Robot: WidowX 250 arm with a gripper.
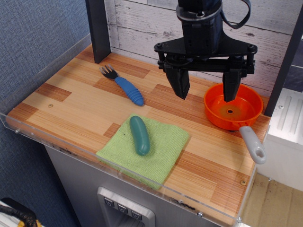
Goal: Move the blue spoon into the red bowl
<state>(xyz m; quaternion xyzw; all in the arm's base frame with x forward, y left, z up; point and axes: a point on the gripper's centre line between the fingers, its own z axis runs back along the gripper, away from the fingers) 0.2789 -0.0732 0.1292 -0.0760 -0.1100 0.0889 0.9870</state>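
The gripper hangs above the table with its jaws spread wide and nothing between them, its right finger over the red bowl at the far right. The spoon lies well apart from it, at the far left of the wooden table, ribbed blue handle pointing toward the near right, dark prongs toward the far left. The likeliest slip is grabbing the wrong thing: a teal pickle lies on a green cloth nearer the front and looks similar in colour. A grasp on the spoon's prongs or handle tip could let it tilt and drop. Carrying it low could also knock the bowl or its grey handle.
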